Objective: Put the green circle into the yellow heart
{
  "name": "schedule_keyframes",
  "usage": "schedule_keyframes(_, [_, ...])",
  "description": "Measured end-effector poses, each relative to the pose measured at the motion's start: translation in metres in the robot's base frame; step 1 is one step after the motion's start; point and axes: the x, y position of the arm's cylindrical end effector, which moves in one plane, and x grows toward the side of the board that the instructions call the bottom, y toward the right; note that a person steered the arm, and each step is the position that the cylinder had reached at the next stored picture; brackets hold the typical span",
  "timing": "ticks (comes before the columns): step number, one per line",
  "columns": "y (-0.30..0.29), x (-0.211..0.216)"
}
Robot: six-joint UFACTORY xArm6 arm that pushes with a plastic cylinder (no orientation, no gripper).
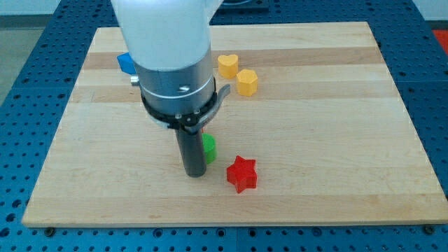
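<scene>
Arm's coming straight down from the view's top, big white housing, dark collar under it, then the dark rod dropping to the wooden board (336, 140). My tip (194, 173) sits on the board a bit left of centre, toward the view's bottom. No gripper here, just the rod, so nothing opens, closes or holds.

Green circle (208, 148) is jammed right up against the rod's right side, mostly hidden behind it, only a green sliver showing; looks touching, can't confirm. Red star (242, 173) sits just right of the tip and slightly lower, apart from both.

Yellow heart (227, 64) is up near the view's top, well apart from the green block, w/ a yellow hexagon-ish block (247, 82) just beside it, lower right. Blue block (126, 62) pokes out left of the arm housing, shape unclear, partly hidden.

Room: right half of the board is wide open. Between green and heart there's a red block just behind the green, mostly hidden by the arm. Blue perforated table (28, 42) surrounds the board.
</scene>
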Motion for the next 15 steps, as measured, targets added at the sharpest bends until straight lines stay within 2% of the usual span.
schedule_keyframes(3, [0.048,-0.056])
schedule_keyframes(5, [0.038,-0.139])
schedule_keyframes(6, [0.031,-0.131])
schedule_keyframes(7, [0.035,-0.073])
schedule_keyframes(8, [0.005,-0.070])
schedule_keyframes(9, [-0.027,-0.088])
schedule_keyframes(11, [-0.007,-0.100])
schedule_keyframes(12, [-0.010,-0.133])
schedule_keyframes(15, [0.004,-0.170])
